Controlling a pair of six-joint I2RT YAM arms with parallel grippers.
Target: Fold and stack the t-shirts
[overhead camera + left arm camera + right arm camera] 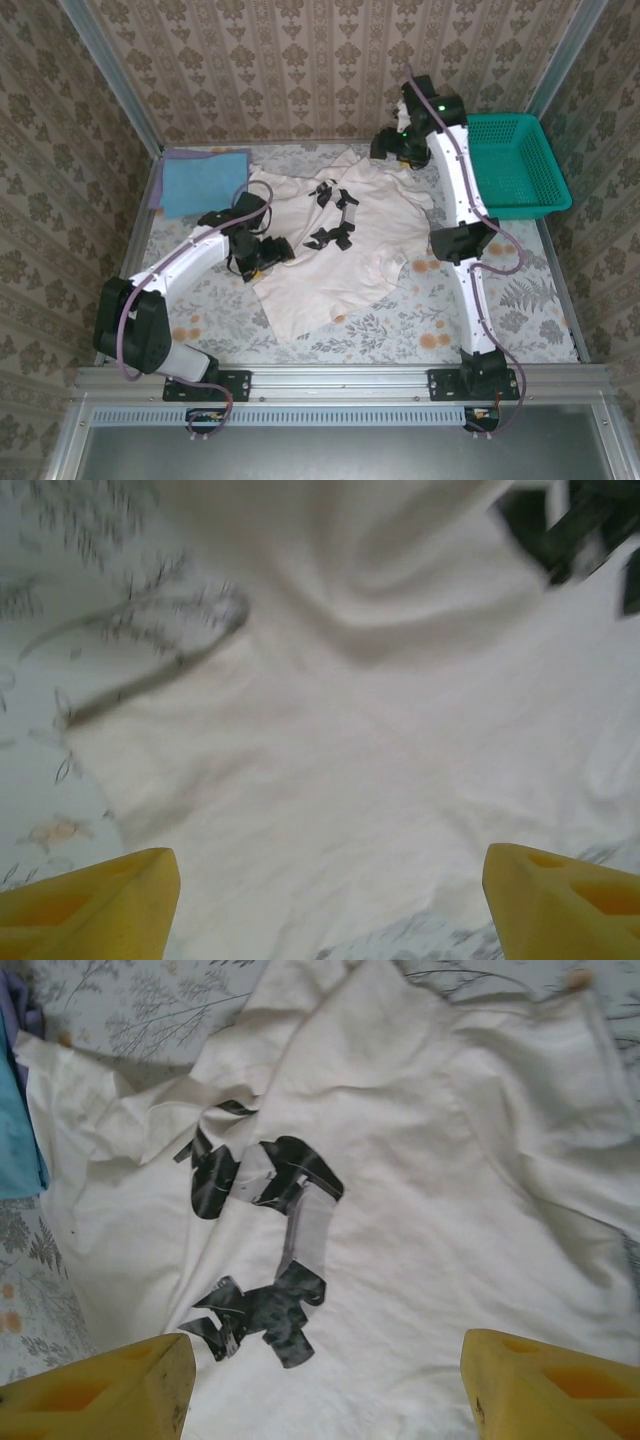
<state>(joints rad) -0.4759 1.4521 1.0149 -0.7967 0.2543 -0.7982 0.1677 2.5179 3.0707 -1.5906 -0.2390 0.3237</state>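
Note:
An off-white t-shirt (345, 250) with a black chest print (335, 218) lies rumpled and spread across the middle of the table. A light blue t-shirt (205, 180) lies folded flat at the back left. My left gripper (268, 250) hovers over the off-white shirt's left edge. In the left wrist view it (330, 910) is open, with its yellow fingers (100, 905) wide apart above the cloth (380, 760). My right gripper (395, 148) is over the shirt's far right part. In the right wrist view it (325, 1390) is open above the print (270, 1250), holding nothing.
A teal mesh basket (515, 165) stands at the back right, beside the right arm. The table has a floral cover (500, 320). Patterned walls close in the back and both sides. The blue shirt's edge (15, 1130) shows at the left of the right wrist view.

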